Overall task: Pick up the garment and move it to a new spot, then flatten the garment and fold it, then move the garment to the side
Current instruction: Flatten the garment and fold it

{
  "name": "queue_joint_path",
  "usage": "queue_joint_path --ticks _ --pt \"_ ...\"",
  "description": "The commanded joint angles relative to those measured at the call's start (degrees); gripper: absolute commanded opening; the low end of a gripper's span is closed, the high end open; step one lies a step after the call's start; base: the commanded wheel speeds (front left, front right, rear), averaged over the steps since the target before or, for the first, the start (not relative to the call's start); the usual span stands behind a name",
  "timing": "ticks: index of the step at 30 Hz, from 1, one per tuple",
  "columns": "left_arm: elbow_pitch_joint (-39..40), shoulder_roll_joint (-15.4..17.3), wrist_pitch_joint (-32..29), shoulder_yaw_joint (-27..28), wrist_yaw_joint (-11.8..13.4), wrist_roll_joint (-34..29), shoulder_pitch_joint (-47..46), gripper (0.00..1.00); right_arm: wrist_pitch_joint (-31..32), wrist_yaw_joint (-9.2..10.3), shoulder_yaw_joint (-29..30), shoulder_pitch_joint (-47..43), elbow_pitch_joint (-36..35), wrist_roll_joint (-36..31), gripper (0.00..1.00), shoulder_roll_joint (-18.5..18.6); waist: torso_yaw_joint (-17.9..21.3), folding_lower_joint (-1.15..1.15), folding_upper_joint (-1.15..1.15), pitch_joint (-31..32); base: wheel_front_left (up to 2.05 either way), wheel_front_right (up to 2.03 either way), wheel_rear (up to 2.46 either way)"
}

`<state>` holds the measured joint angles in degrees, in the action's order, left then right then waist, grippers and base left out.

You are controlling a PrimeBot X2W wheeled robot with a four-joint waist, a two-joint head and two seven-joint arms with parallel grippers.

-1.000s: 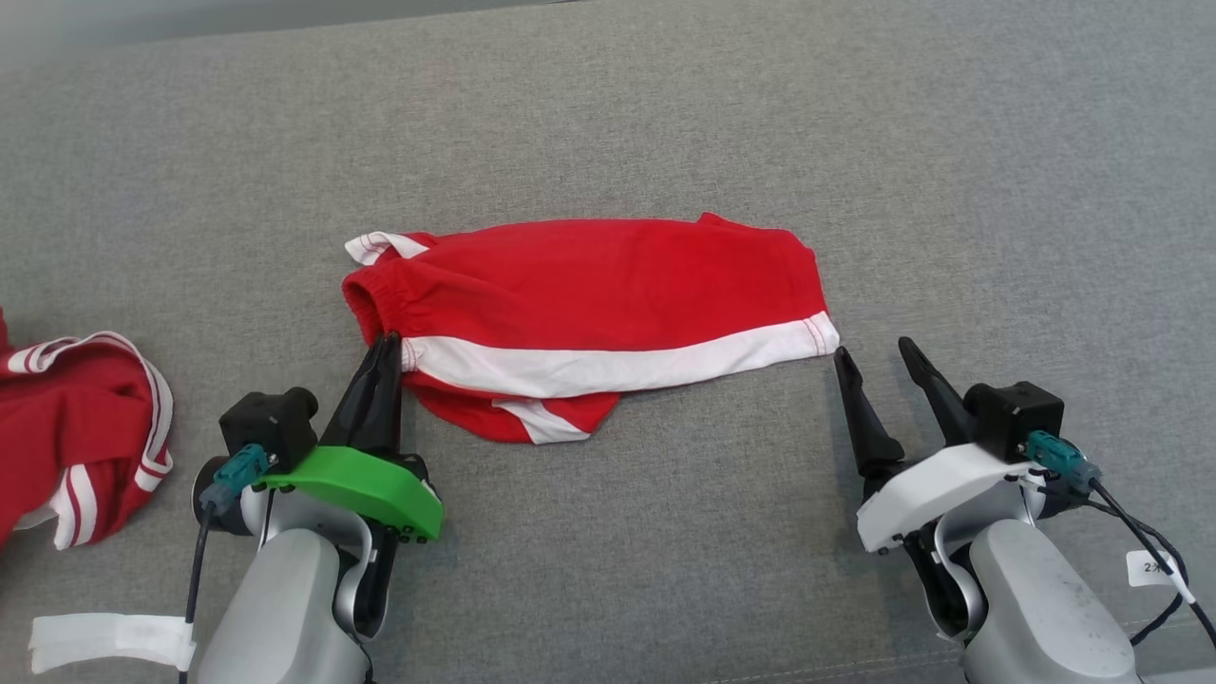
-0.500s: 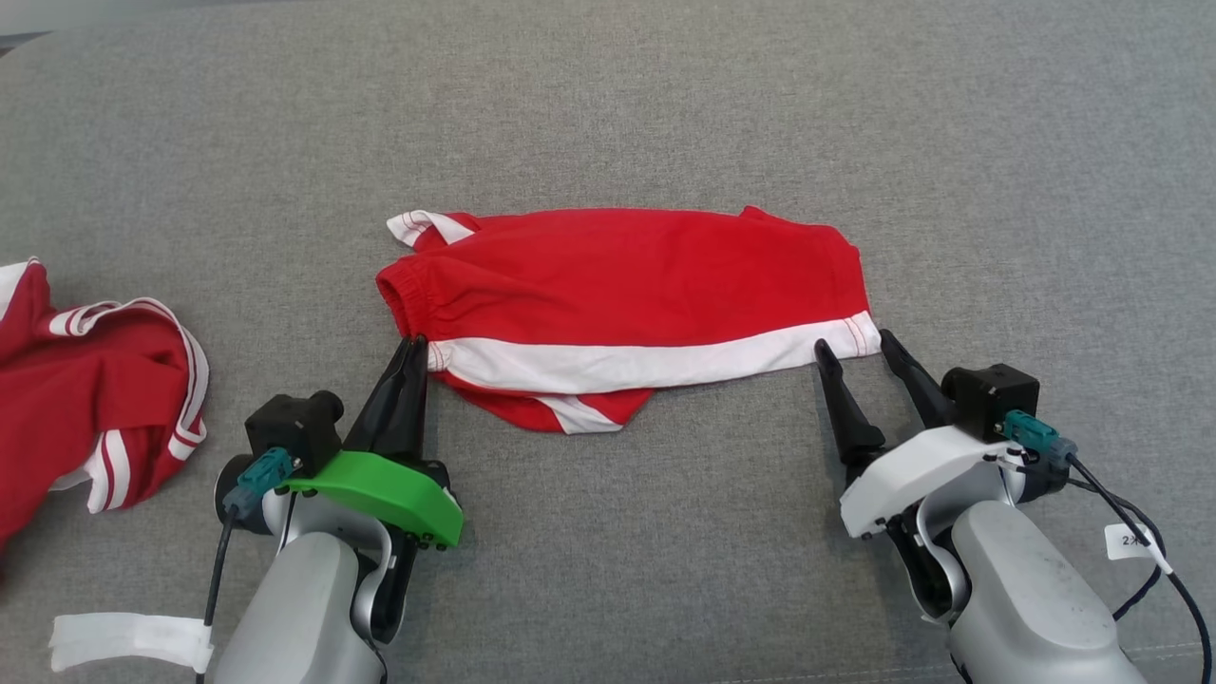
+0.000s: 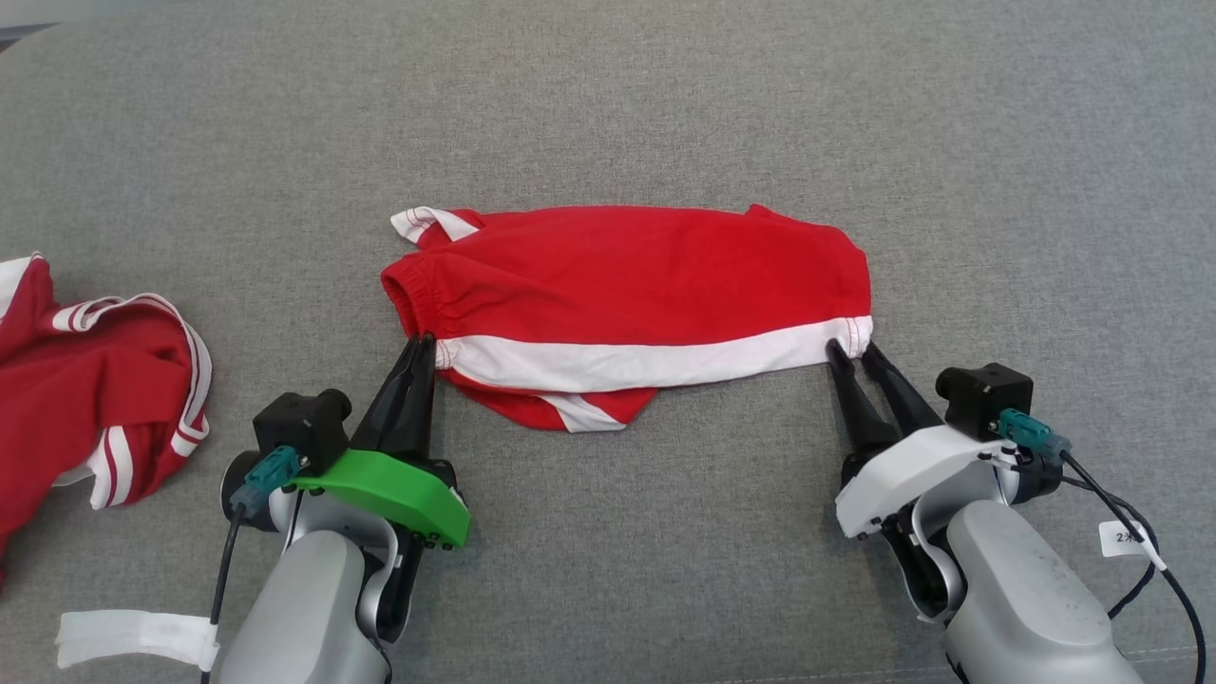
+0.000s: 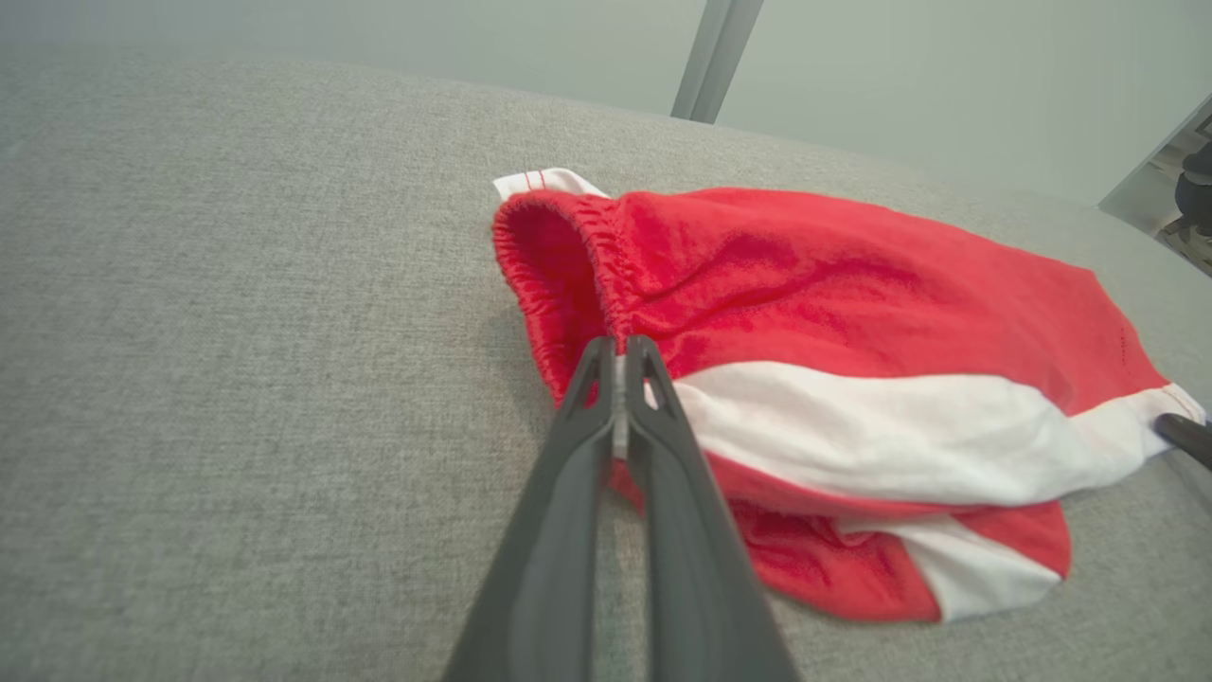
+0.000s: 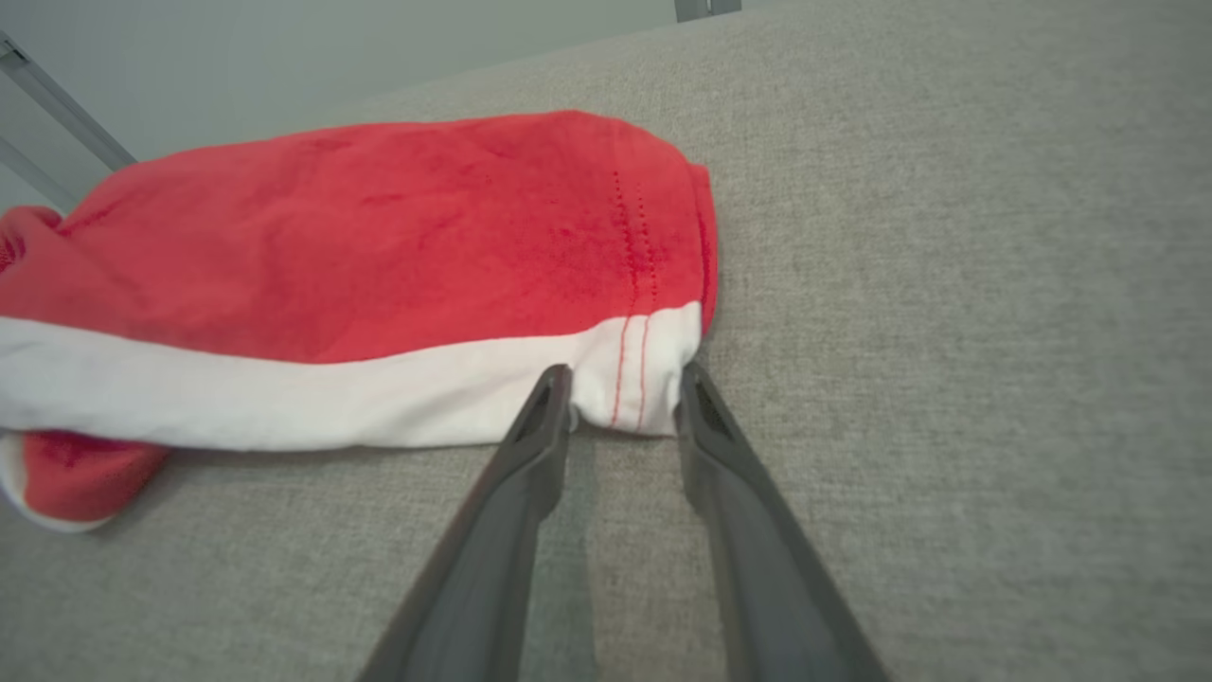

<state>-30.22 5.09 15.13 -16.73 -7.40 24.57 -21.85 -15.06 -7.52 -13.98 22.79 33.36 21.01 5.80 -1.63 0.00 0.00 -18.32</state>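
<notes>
The garment (image 3: 627, 275), red shorts with a white side stripe, lies spread on the grey padded surface (image 3: 608, 104). My left gripper (image 3: 424, 339) is shut on the elastic waistband corner where the stripe begins, seen close up in the left wrist view as the left gripper (image 4: 620, 346) pinching the garment (image 4: 852, 284). My right gripper (image 3: 850, 348) is at the opposite end. In the right wrist view the right gripper (image 5: 625, 379) has its jaws still apart, straddling the white hem corner of the garment (image 5: 379, 227). A lower red and white layer sticks out under the stripe.
A second red and white piece of clothing (image 3: 95, 389) lies bunched at the far left of the surface. The other arm's dark fingertip (image 4: 1184, 436) shows at the right edge of the left wrist view. A wall rises behind the far edge of the surface.
My right gripper has moved left to the hem corner and its jaws have narrowed around it. The head camera has shifted slightly. The left gripper has kept its pinch.
</notes>
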Motion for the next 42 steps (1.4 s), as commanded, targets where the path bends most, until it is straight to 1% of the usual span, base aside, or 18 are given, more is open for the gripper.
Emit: queue_joint_path --ticks 1,2,5,8,12,13,15,18,21,23,28,30,31,33,35,40,42 --pt "0.0 0.3 0.0 0.0 -0.1 -0.3 -0.6 0.0 -0.2 0.06 -0.2 0.1 -0.1 0.1 0.19 -0.1 0.0 0.0 0.0 0.1 0.0 0.0 0.0" --pt "-0.1 0.3 0.0 -0.1 -0.1 -0.4 -0.6 0.0 -0.2 0.06 -0.1 0.1 -0.3 0.0 0.0 0.0 0.0 0.0 0.0 0.2 0.0 0.0 0.0" --pt "-0.4 0.3 0.0 -0.1 -0.1 -0.3 -0.6 0.0 -0.2 0.06 0.4 0.1 -0.7 -0.4 0.0 0.2 0.0 0.0 0.0 0.4 0.0 0.0 0.0" --pt "0.4 0.6 0.0 -0.1 -0.1 -0.5 -0.5 0.0 -0.2 0.06 2.1 -0.2 -2.8 -0.7 0.0 0.0 0.0 0.0 0.0 1.6 0.0 0.0 0.0" --pt "2.4 1.3 0.0 -0.5 -0.1 -0.6 -0.7 0.0 -0.2 0.06 3.4 -0.3 -5.4 -0.4 0.0 -0.2 0.2 0.0 0.0 4.9 0.0 0.0 0.0" --pt "2.4 1.3 0.0 -0.5 -0.1 -0.6 -0.7 0.0 -0.2 0.06 3.4 -0.3 -5.4 -0.4 0.0 -0.2 0.2 0.0 0.0 4.9 0.0 0.0 0.0" --pt "3.5 2.1 0.0 -1.3 -0.1 -0.6 -1.2 0.0 -0.2 0.06 3.7 0.3 -6.5 -0.2 0.0 -0.2 0.4 0.0 0.0 7.1 0.0 0.0 0.0" --pt "4.1 4.5 0.0 -3.3 -0.1 -0.3 -2.9 0.0 -0.2 0.06 3.9 2.0 -7.7 0.2 0.0 0.3 0.6 0.0 0.0 10.7 0.0 0.0 0.0" --pt "2.8 7.2 0.0 -7.5 -0.1 1.2 -6.7 0.0 -0.2 0.06 2.9 4.2 -7.7 -0.3 0.0 1.6 0.6 0.0 0.0 14.7 0.0 0.0 0.0" --pt "1.6 9.6 -0.4 -10.8 -0.1 2.9 -10.6 0.0 -0.2 0.07 2.6 6.6 -7.2 -0.3 0.0 2.4 0.6 0.0 0.0 16.7 0.0 0.0 0.0" --pt "1.0 15.0 -5.1 -17.4 -0.1 8.0 -21.3 0.0 -0.2 0.06 2.0 14.3 -5.9 -0.5 0.0 3.8 1.2 0.0 0.0 19.0 0.0 0.0 0.0" --pt "0.7 16.7 -6.5 -18.8 -0.1 10.5 -25.2 0.0 -0.2 0.06 2.2 17.1 -5.2 -0.5 0.0 4.2 1.5 0.0 0.0 19.5 0.0 0.0 0.0" --pt "0.6 17.6 -7.0 -19.7 -0.1 10.8 -27.0 0.0 -0.2 0.06 2.4 18.6 -4.8 -0.5 0.0 4.4 1.6 0.0 0.0 19.7 0.0 0.0 0.0" --pt "0.2 18.6 -7.8 -20.6 -0.1 13.0 -29.9 0.0 -0.2 0.06 2.4 21.1 -3.8 -0.6 0.0 4.9 1.7 0.0 0.0 20.1 0.0 0.0 0.0" --pt "-0.3 19.9 -8.2 -21.9 -0.1 13.5 -32.7 0.0 -0.2 0.06 2.1 23.4 -2.7 -0.6 0.0 5.4 1.9 0.0 0.0 20.1 0.0 0.0 0.0" --pt "-1.6 20.6 -9.2 -24.7 0.0 16.7 -36.6 0.0 -0.2 0.07 0.1 27.7 0.5 -0.7 0.0 6.4 2.2 0.0 0.0 18.2 0.0 0.0 0.0" --pt "-2.2 20.6 -10.2 -26.0 0.0 18.1 -38.3 0.0 -0.2 0.07 -0.9 29.7 1.8 -0.9 0.0 7.0 2.2 0.0 0.0 16.1 0.0 0.0 0.0"
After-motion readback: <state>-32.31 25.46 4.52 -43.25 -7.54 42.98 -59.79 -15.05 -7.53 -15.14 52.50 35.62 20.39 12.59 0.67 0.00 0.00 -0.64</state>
